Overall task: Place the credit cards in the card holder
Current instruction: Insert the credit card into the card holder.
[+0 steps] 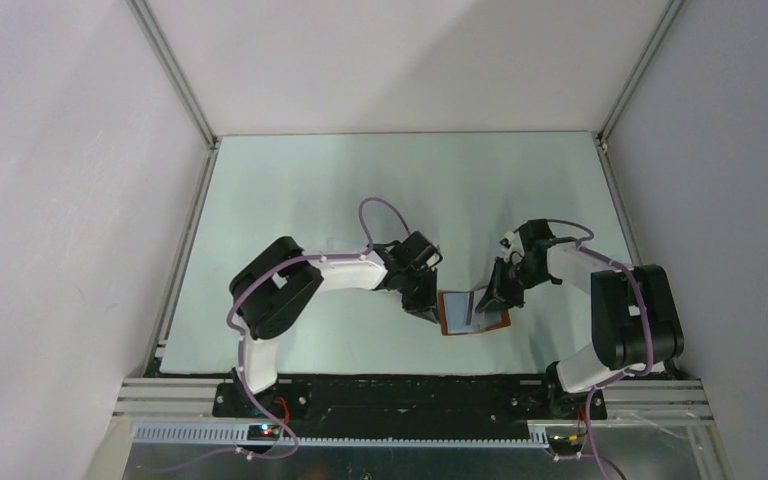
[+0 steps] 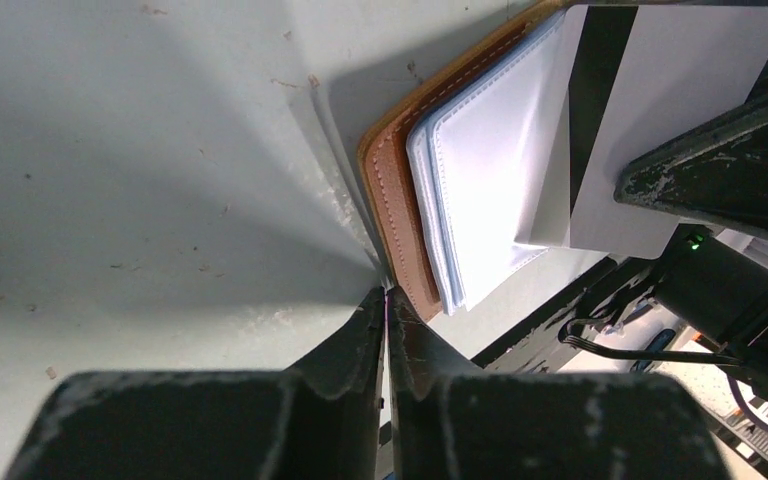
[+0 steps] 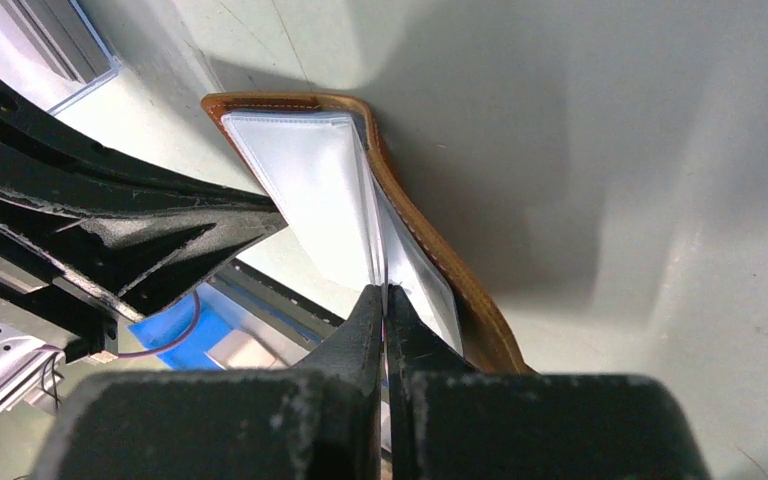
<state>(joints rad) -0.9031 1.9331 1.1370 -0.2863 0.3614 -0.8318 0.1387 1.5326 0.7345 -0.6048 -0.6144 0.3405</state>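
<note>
The credit card [image 2: 690, 110], thin stiff white plastic with a black stripe, is pinched edge-on in the right gripper [image 3: 385, 292], its free end over the pale pockets just ahead of those fingertips; the card holder [image 2: 392, 190] lies open on the table [image 2: 140, 150] between both grippers, tan stitched leather outside, glossy blue-grey sleeves inside; the left gripper [image 2: 385, 300] is closed, tips against the leather edge, seemingly bracing it; insertion looks under way; next, I'd say, the card must find a sleeve mouth and slide in flat.

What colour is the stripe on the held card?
Black stripe on a white credit card; left wrist view shows it best.
</note>
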